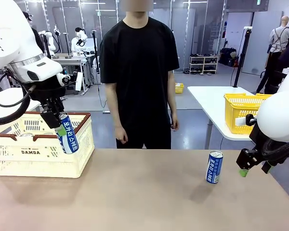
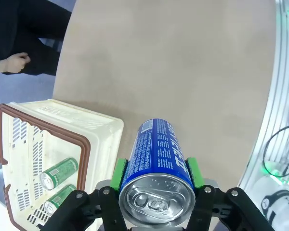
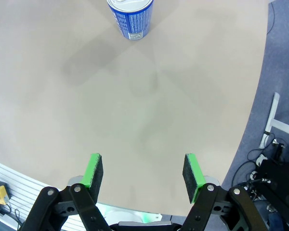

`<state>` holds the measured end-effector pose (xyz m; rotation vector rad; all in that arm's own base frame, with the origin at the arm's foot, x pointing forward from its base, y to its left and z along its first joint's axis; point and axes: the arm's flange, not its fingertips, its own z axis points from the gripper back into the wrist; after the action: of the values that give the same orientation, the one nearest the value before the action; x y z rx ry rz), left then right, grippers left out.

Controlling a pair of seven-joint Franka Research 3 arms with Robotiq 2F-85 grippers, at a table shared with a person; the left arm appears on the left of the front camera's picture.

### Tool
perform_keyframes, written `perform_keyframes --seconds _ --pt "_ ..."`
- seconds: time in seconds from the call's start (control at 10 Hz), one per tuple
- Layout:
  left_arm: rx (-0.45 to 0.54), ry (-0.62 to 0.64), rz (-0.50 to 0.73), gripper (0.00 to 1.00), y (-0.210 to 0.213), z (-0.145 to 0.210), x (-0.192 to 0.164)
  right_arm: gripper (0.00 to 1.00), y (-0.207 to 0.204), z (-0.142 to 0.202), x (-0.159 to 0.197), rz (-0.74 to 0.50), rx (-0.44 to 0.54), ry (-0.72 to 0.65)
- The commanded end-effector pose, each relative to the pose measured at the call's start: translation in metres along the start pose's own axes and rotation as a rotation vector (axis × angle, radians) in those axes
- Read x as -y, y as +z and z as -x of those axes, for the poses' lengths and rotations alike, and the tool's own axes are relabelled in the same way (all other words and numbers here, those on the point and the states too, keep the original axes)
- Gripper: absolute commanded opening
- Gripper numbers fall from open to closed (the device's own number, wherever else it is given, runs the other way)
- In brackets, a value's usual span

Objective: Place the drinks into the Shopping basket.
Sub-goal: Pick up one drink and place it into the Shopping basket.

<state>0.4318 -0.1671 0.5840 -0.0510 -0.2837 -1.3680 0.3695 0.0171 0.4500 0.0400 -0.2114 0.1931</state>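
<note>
Left gripper (image 1: 61, 129): clamped on the held can (image 2: 156, 144), green pads on either side near its silver top.
Held can, axis: long axis runs along the fingers, top towards the wrist, base pointing down. In the front view it is tilted a little.
Held can, place: in the air at about rim height, beside the basket (image 2: 82, 139).
Key relation: in the left wrist view the can's base hangs over bare table (image 2: 183, 72), just outside the basket's near wall and not over its opening. My guess is it must cross the brown rim before it is let go.
Right gripper (image 3: 143, 173): jaws apart, nothing between the pads, low over the table.
Table can (image 1: 214, 167): upright on the table, right of the middle.
Table can from right gripper: straight ahead of the fingers in the right wrist view, near but not touching. The right arm is plainly the nearer one.
Blue cans: two, one held and one on the table.
Green cans (image 2: 58, 174): two, standing upright inside the basket.
Baskets: one cream one, and a yellow basket (image 1: 241, 108) on another table behind.
Person (image 1: 139, 72): one, at the far side with hands down.
</note>
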Motion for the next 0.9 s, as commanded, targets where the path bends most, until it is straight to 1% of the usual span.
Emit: perform_keyframes --seconds 0.0,0.1,0.2,0.3,0.4,0.5,0.6,0.7,0.8 --pt "0.016 0.004 -0.021 0.16 0.002 -0.003 0.000 0.84 0.001 0.001 0.001 -0.001 0.002 -0.001" --pt "0.016 0.004 -0.021 0.16 0.002 -0.003 0.000 0.84 0.001 0.001 0.001 -0.001 0.002 -0.001" --pt "0.001 -0.003 0.000 0.58 0.000 -0.001 0.001 0.84 0.001 0.001 0.001 -0.001 0.002 -0.001" --pt "-0.022 -0.001 -0.019 0.58 -0.002 -0.006 -0.009 0.84 0.001 0.001 0.001 -0.001 0.002 -0.001" --pt "0.007 0.041 -0.062 0.58 0.009 -0.001 -0.028 0.84 0.001 0.001 0.001 -0.001 0.002 -0.001" --pt "0.057 0.078 -0.054 0.58 0.027 0.007 -0.053 0.84 0.001 0.001 0.001 -0.001 0.002 -0.001" --pt "0.076 0.088 -0.032 0.58 0.036 0.011 -0.076 0.84 0.001 0.001 0.001 -0.001 0.002 -0.001" --pt "0.052 0.139 -0.050 0.58 0.042 0.017 -0.094 0.84 0.001 0.001 0.001 -0.001 0.002 -0.001" --pt "0.014 0.178 -0.032 0.58 0.046 0.024 -0.109 0.84 0.001 0.001 0.001 -0.001 0.002 -0.001"
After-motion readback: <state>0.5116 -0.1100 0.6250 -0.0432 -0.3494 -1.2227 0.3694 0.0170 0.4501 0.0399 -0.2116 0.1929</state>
